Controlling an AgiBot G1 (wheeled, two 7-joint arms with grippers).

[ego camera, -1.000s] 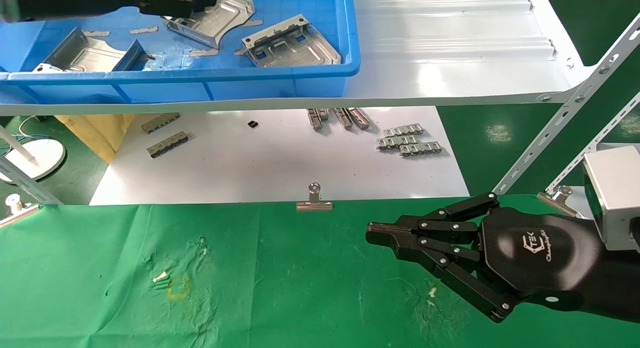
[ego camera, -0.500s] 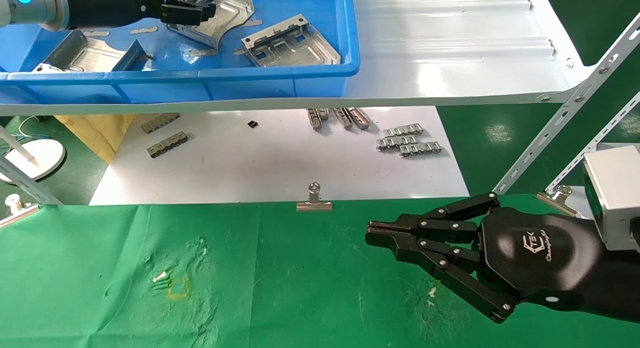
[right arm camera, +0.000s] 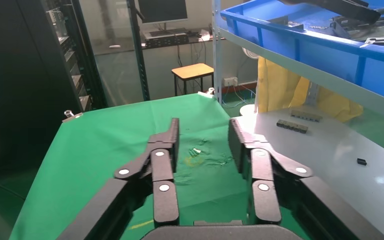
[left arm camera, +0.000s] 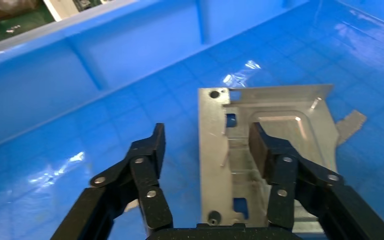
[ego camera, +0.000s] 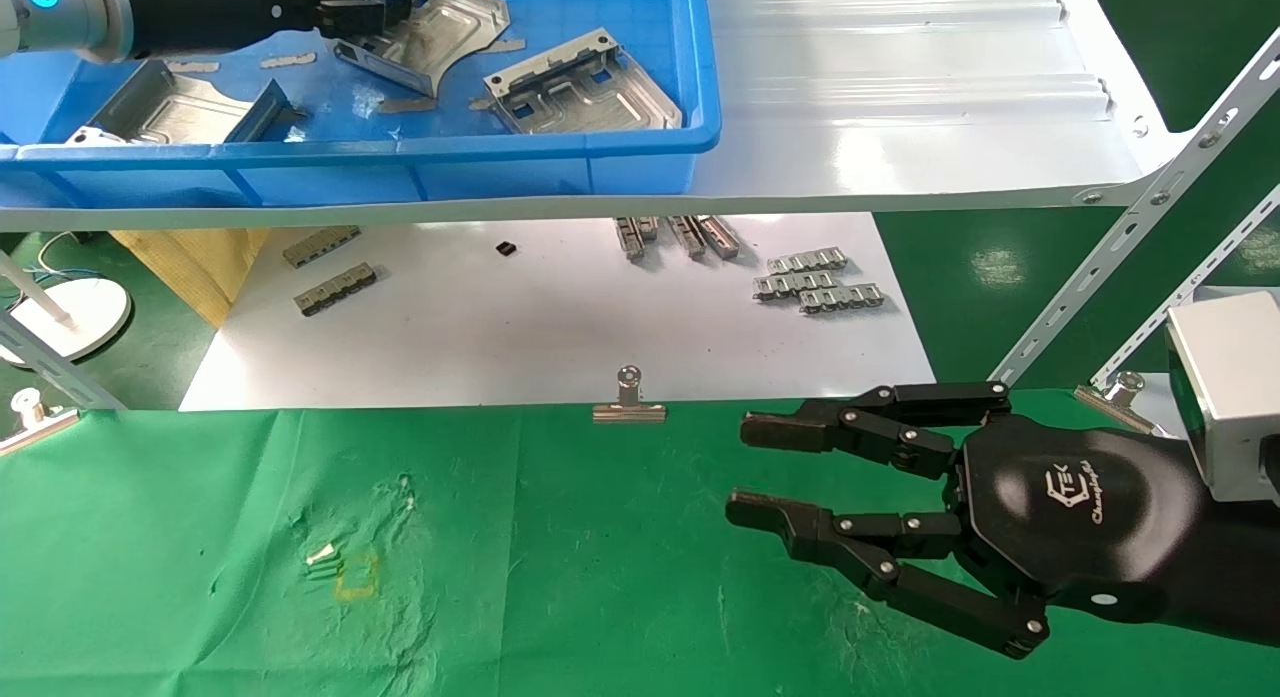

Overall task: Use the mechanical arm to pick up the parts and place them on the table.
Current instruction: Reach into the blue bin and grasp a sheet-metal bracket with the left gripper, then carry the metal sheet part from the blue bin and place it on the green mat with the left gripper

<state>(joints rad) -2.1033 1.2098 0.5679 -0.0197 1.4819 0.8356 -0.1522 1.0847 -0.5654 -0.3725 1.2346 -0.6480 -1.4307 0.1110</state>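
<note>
The left hand (left arm camera: 207,150) is reaching into the blue bin (ego camera: 560,162) on the white shelf (ego camera: 900,127), far left in the scene. Its fingers stand apart around the raised rim of one part (left arm camera: 280,115): one finger (left arm camera: 147,152) over bare bin floor beside the plate, the other (left arm camera: 267,150) over the plate's embossed face. They straddle the edge without pinching it, which reads as lining up for a grip on the bent-up rim, the one feature that offers purchase on so flat a piece. Two more parts lie in the bin, one at its right end (ego camera: 585,87) and one at the near left (ego camera: 175,107).

The right hand (ego camera: 745,467) hangs over the near right of the green surface (ego camera: 500,577), fingers spread and empty (it looks parked, though possibly waiting to receive).

No part is on the green surface yet. The cloth is wrinkled, with a small yellow square mark (ego camera: 355,577) towards its left, and a binder clip (ego camera: 628,407) pins its far edge. Beyond lies a white board (ego camera: 520,347) strewn with small grey strips (ego camera: 815,282). The right wrist view shows a workshop room with dark racks and a small wooden stool (right arm camera: 192,72)
</note>
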